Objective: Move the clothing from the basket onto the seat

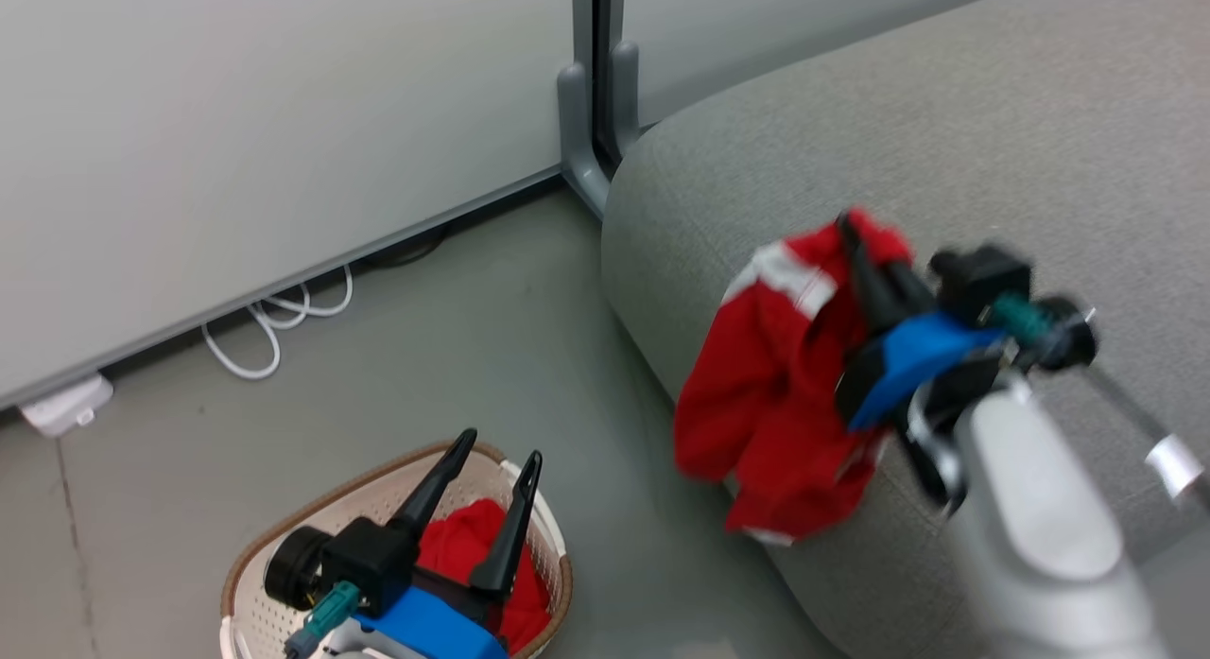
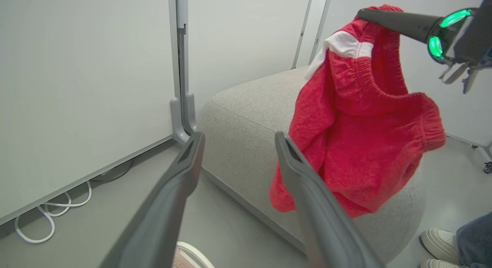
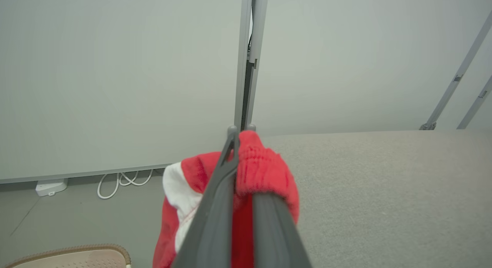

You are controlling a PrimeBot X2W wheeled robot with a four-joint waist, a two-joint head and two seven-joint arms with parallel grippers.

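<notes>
1. The right gripper is clamped tight on the elastic waistband of the held garment, with its fingers pressed together through the red fabric.
2. The held garment hangs loose below the fingertips, beside the rounded edge of the seat, and appears not to rest on it.
3. To do this step well, the arm should carry the cloth farther in over the flat cushion and lower it before letting go. Released here, it could slide off the curve to the floor.
4. The left gripper hovers spread wide and empty above the basket.
5. The basket holds the second garment, bunched toward the side nearer the seat.
</notes>
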